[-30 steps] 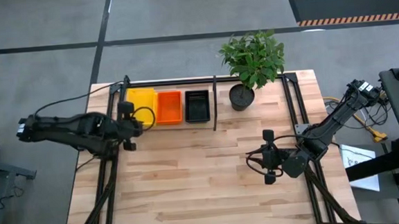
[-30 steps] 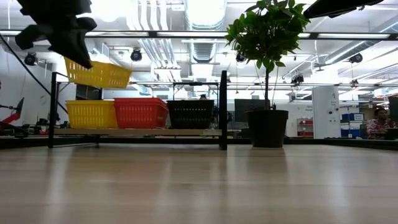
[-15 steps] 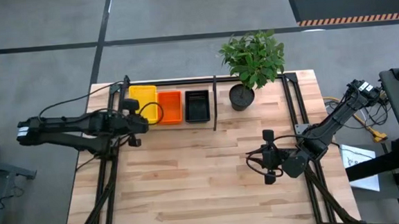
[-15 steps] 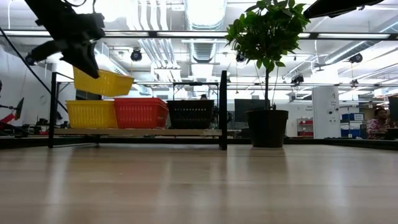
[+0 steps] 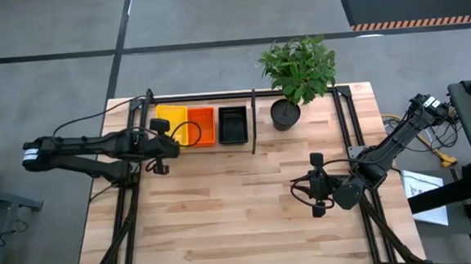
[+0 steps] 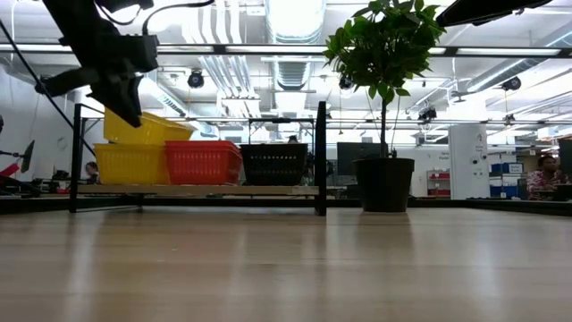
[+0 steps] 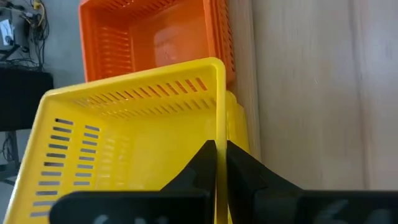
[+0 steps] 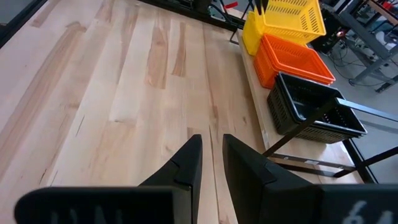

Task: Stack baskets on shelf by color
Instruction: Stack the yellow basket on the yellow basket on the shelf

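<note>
My left gripper (image 5: 169, 141) (image 7: 221, 155) is shut on a yellow basket (image 5: 172, 119) (image 6: 147, 130) and carries it tilted just above a second yellow basket (image 6: 130, 164) that stands on the shelf (image 6: 197, 190). Beside that one on the shelf stand an orange basket (image 5: 201, 126) (image 7: 155, 37) and a black basket (image 5: 233, 125) (image 8: 311, 112). My right gripper (image 5: 314, 185) (image 8: 212, 155) is open and waits over the table's right half, touching nothing. My left gripper pinches the near short wall (image 7: 219, 124) of the upper yellow basket at its rim, one finger (image 7: 205, 158) inside the basket and one (image 7: 239, 165) outside. The fingers slant down from the table's near left side. The basket hangs tilted; whether it touches the yellow basket beneath, I cannot tell.
A potted plant (image 5: 284, 113) (image 6: 384, 183) stands to the right of the shelf's black upright rod (image 6: 321, 156). The slatted wooden tabletop (image 5: 224, 206) spreads bare between the two arms. Black frame rods run along the table's left and right sides.
My left gripper has moved toward the table's right and down, carrying the yellow basket. The basket has sunk from well above the shelf to the rim of the yellow basket standing there, still tilted.
</note>
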